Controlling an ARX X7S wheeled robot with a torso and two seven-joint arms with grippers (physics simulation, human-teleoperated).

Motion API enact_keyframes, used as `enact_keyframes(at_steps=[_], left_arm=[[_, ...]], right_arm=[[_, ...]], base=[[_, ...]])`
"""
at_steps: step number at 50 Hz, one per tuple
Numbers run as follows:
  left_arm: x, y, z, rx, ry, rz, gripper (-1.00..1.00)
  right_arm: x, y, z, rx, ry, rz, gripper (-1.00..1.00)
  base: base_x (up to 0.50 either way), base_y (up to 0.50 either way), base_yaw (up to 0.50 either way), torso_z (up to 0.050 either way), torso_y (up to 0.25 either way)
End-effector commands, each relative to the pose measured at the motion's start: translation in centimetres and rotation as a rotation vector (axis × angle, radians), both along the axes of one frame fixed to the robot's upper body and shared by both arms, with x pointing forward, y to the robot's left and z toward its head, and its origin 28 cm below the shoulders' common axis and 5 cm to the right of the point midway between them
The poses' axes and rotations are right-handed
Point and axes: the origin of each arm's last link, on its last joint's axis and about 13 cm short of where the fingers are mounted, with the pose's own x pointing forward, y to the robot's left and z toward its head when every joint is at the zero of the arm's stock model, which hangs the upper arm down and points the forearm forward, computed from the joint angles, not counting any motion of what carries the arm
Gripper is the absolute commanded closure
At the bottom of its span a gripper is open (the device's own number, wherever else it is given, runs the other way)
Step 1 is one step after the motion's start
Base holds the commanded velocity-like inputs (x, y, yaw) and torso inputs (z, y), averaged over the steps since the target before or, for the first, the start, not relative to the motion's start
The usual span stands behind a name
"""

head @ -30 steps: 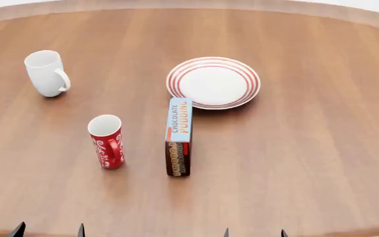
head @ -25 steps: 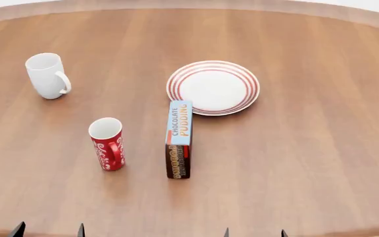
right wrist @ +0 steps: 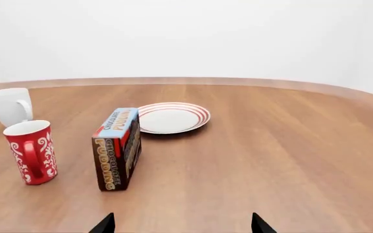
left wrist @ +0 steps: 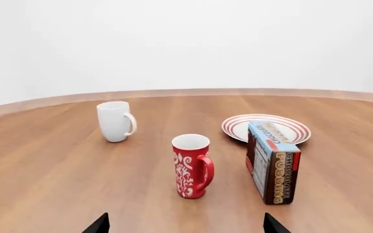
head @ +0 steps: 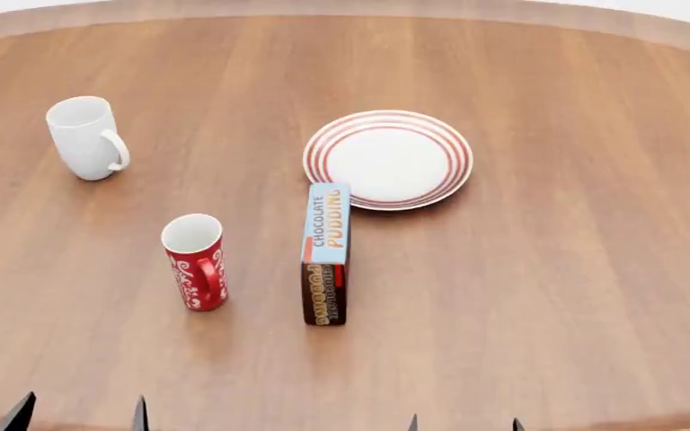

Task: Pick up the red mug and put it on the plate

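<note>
Reach not yet begun: red mug [head: 195, 261] stands untouched mid-surface, plate [head: 388, 159] beyond. Left end effector [left wrist: 185, 224], fingers spread wide, must advance onto it; right end effector [right wrist: 182, 224] equally wide.

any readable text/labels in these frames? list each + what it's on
"CHOCOLATE PUDDING": top face of the pudding box, head view.
"CHOCOLATE PUDDING": again on the box's front end, both wrist views.
Smaller print on the box: too small to read.
The red mug: white swirl ornament only, no words legible.
The plate and white mug: no text.
</note>
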Motion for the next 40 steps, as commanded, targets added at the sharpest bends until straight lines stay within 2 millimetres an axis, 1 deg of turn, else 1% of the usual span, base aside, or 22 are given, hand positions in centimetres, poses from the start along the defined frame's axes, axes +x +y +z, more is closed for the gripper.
enact_keyframes(at_steps=[1, 14, 19, 26, 30, 35, 40], left_arm=[[-0.1, 0.2, 1.3, 0.009, -0.059, 0.006, -1.00], [0.0, 0.5, 3.5, 0.017, -0.154, 0.039, -1.00], [0.1, 0.8, 4.0, 0.027, -0.181, 0.062, -1.00], [-0.2, 0.8, 5.6, 0.028, -0.255, 0.066, -1.00], [-0.4, 0.9, 6.2, 0.026, -0.277, 0.071, -1.00], [-0.1, 0.8, 6.7, 0.034, -0.296, 0.065, -1.00], [-0.4, 0.6, 6.9, 0.043, -0.311, 0.064, -1.00]], right_arm=[[0.0, 0.0, -0.1, -0.001, 0.003, 0.000, -1.00], [0.0, 0.0, 0.0, -0.001, 0.004, 0.005, -1.00], [0.0, 0.0, -0.1, -0.001, 0.005, 0.007, -1.00], [0.0, 0.0, -0.1, 0.000, 0.004, 0.010, -1.00], [0.0, 0.0, -0.1, 0.001, 0.004, 0.012, -1.00], [0.0, 0.0, -0.1, 0.002, 0.004, 0.014, -1.00], [-0.1, 0.0, 0.0, 0.002, 0.004, 0.017, -1.00]], base=[[0.00, 0.00, 0.00, 0.000, 0.000], [0.00, 0.00, 0.00, 0.000, 0.000], [0.00, 0.00, 0.00, 0.000, 0.000], [0.00, 0.00, 0.00, 0.000, 0.000], [0.00, 0.00, 0.00, 0.000, 0.000], [0.00, 0.00, 0.00, 0.000, 0.000], [0.00, 0.00, 0.00, 0.000, 0.000]])
